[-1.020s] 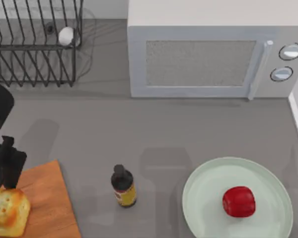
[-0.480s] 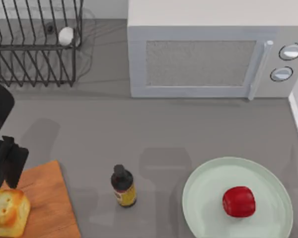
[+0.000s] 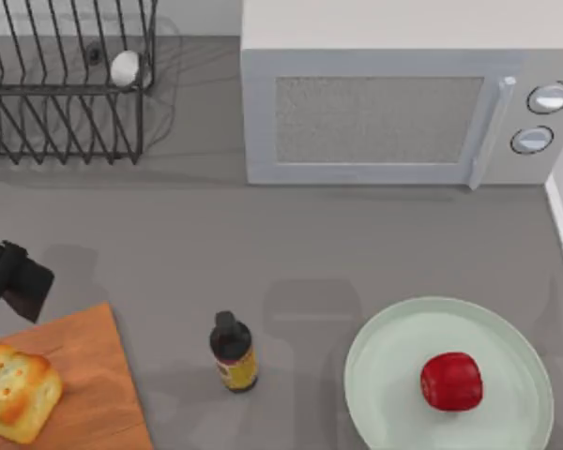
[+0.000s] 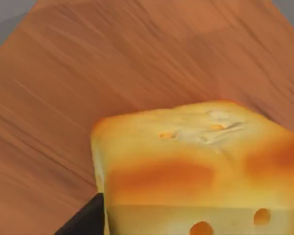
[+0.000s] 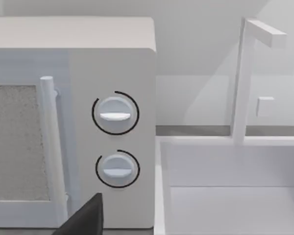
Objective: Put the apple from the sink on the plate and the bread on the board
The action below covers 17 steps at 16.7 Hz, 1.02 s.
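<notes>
At the left edge of the top view, the left gripper (image 3: 9, 277) is hovering just above the board's (image 3: 89, 375) upper corner; whether its fingers are spread or closed cannot be told. The bread (image 3: 14, 392) is sitting free on the board at lower left, filling the left wrist view (image 4: 201, 166). The bottle (image 3: 233, 352) is standing between board and plate (image 3: 394, 375). The apple (image 3: 450, 381) is resting on the plate at lower right. The right wrist view is facing the microwave (image 5: 112, 122) and sink (image 5: 225, 196).

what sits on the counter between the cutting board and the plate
In the top view, one small dark bottle with a yellow label stands between the board and the plate, touching neither.
</notes>
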Each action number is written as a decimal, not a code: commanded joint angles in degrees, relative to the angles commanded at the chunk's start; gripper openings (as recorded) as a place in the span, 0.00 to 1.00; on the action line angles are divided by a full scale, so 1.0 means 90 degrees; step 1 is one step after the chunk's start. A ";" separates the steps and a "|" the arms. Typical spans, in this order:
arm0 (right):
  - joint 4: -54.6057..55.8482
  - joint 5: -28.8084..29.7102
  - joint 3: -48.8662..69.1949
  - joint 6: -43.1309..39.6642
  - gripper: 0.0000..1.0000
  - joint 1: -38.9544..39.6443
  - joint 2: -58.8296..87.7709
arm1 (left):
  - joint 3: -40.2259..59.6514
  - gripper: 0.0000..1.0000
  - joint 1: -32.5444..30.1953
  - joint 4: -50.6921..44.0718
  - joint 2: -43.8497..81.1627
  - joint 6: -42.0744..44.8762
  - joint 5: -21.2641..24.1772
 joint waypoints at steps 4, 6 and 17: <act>0.0000 0.0000 0.0000 0.0000 1.00 0.0000 0.0000 | -0.1125 1.00 0.0256 0.1413 -0.2039 0.2404 0.0053; 0.0000 0.0000 0.0000 0.0000 1.00 0.0000 0.0000 | -0.1741 1.00 0.0398 0.2202 -0.3203 0.3782 0.0082; 0.0000 0.0000 0.0000 0.0000 1.00 0.0000 0.0000 | -0.4019 1.00 0.0947 0.5174 -0.7235 0.8128 0.0182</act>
